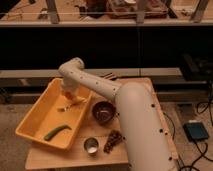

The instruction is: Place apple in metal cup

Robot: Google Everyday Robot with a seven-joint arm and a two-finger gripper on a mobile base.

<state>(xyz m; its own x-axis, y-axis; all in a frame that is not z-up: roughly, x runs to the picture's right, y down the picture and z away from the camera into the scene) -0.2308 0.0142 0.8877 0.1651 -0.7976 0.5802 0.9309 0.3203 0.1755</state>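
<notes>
My arm reaches from the lower right over the table, bends at the far left and points down into the yellow tray (pixel 35 120). The gripper (pixel 68 100) is low over the tray's far right part. A small orange-red patch, apparently the apple (pixel 66 93), shows right at the gripper; I cannot tell whether it is held. The metal cup (pixel 91 145) stands upright near the table's front edge, in front of the tray's right corner and well away from the gripper.
A long green vegetable (pixel 56 132) lies in the near part of the tray. A dark purple-brown bowl (pixel 103 111) stands right of the tray. A brown lumpy object (pixel 114 141) lies beside the metal cup. Shelving and a rail run behind the table.
</notes>
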